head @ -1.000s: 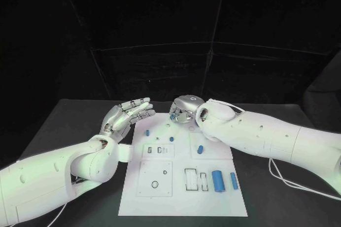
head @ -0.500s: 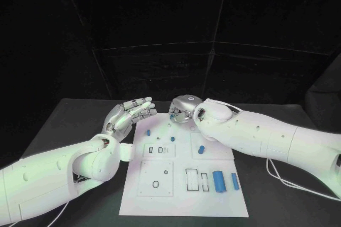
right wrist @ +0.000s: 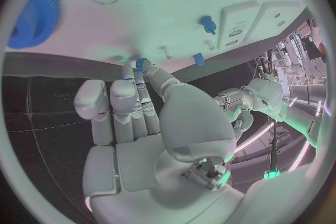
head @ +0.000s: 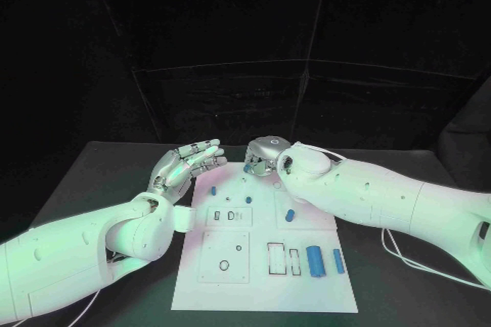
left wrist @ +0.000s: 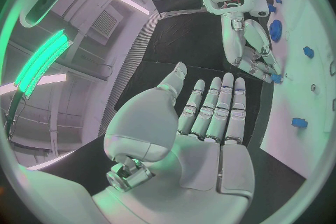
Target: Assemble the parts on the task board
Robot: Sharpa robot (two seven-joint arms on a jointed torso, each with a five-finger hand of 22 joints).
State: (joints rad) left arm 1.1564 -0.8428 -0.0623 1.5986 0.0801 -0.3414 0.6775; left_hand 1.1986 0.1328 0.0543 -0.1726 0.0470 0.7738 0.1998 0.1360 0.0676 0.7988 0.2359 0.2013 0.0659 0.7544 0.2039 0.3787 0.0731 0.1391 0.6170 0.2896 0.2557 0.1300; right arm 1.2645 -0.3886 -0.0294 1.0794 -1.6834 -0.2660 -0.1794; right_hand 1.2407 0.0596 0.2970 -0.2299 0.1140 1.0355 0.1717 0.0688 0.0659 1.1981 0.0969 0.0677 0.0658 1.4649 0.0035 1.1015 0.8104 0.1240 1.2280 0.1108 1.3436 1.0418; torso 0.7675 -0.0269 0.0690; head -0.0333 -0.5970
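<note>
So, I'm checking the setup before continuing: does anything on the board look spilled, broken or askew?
Nothing stands out. The white rectangular task board lies flat and square on the black table, and its small blue parts lie apart, unbroken.

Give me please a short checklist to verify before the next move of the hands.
1. Left hand free, fingers apart: ok.
2. Right hand pinches a small part at its fingertips: ok, the grip looks light.
3. Board lies flat between the arms: ok.
4. Which slot this small part belongs in: cannot tell.
5. Big cylinder lies on the board's near right, apart from both hands: ok.
</note>
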